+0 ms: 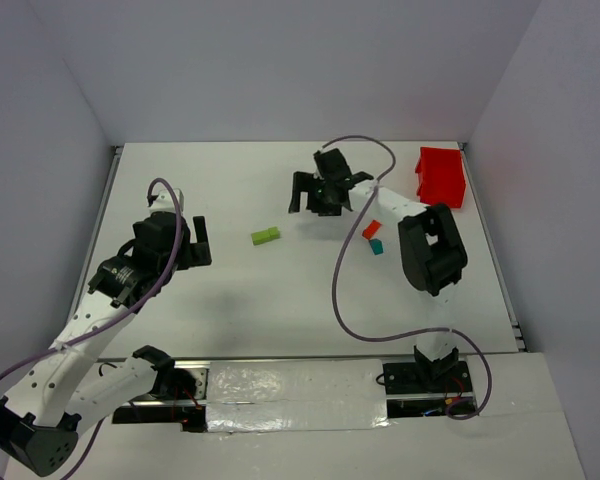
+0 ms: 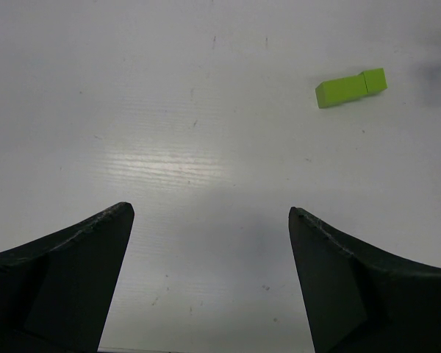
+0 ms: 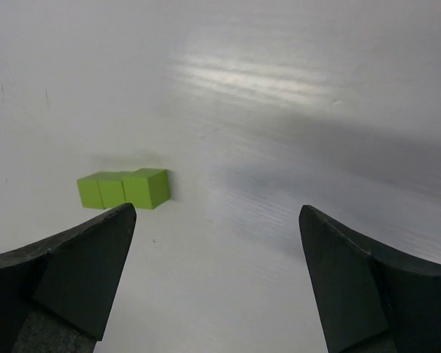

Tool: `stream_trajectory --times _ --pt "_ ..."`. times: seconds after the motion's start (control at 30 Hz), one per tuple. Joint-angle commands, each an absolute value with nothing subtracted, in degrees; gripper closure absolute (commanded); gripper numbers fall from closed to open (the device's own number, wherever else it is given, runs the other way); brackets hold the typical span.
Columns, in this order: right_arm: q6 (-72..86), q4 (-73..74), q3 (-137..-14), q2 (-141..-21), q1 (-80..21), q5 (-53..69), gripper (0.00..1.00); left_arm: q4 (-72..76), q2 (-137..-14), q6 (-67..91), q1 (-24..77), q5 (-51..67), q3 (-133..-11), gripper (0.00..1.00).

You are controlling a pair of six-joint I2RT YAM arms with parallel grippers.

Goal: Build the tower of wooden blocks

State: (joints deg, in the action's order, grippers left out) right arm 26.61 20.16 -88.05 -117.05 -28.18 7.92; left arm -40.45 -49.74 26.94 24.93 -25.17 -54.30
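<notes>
Holds left gripper [image 1: 185, 243] and right gripper [image 1: 315, 193] spread, empty, flanking the yellow-green bar [image 1: 266, 236] mid-worktop, likely for a pick. Leaves red piece [image 1: 371, 229] and teal block [image 1: 377, 246] unstacked toward the right edge.

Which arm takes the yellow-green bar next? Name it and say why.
Right, probably. The right gripper, open, has the yellow-green bar just beyond one fingertip; the left gripper, also open, sees it far off to one side. The red piece and teal piece lie beside the right arm.
</notes>
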Motion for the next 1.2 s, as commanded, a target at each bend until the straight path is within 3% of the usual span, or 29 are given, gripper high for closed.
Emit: stream_trajectory --times 0.0,0.17,0.4,0.8,1.17 --pt "22.3 21.0 -88.1 -110.6 -22.8 0.5 0.0 -38.6 -49.4 25.8 24.8 -24.9 -54.1 0.0" --pt "10.3 32.7 -99.7 -118.7 -16.9 -5.7 0.0 -38.3 -49.1 25.5 24.8 -24.4 -54.2 0.01" --pt "2.4 33.1 -103.3 -123.7 -12.4 -8.5 0.02 -38.5 -49.7 25.6 24.7 -24.6 -54.1 0.0" --pt "1.8 35.8 -107.8 -130.3 -8.2 -6.3 0.02 -38.5 -50.5 25.5 24.7 -24.4 -54.1 0.01" --pt "3.3 35.7 -106.1 -129.5 -7.0 -3.5 0.02 -38.5 -50.9 25.5 24.7 -24.5 -54.1 0.01"
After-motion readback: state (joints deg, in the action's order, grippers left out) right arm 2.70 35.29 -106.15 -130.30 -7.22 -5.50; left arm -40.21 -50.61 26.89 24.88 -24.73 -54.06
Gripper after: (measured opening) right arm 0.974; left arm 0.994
